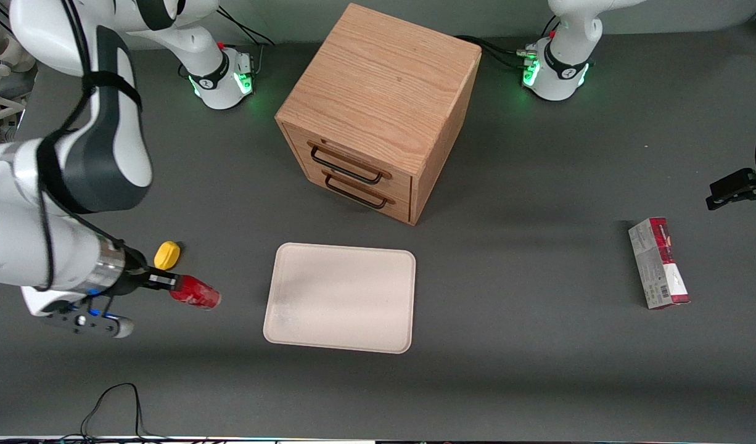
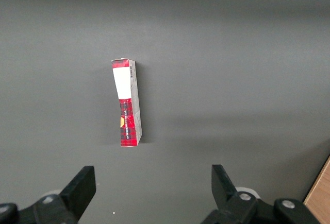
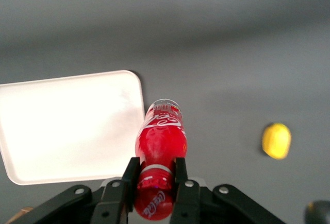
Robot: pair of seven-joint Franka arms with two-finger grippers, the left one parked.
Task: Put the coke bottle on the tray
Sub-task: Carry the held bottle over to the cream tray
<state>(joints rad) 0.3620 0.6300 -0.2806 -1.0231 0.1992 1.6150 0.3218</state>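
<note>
Jaws (image 3: pixel 155 178) clamped on coke bottle (image 3: pixel 161 140) neck, bottle upright just beside tray (image 1: pixel 279 320) edge.

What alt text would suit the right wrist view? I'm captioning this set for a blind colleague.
The gripper is shut on the neck of a red coke bottle, its jaws on either side, holding it upright above the grey table. A pale tray lies beside the bottle, and a small yellow object sits apart from it.
</note>
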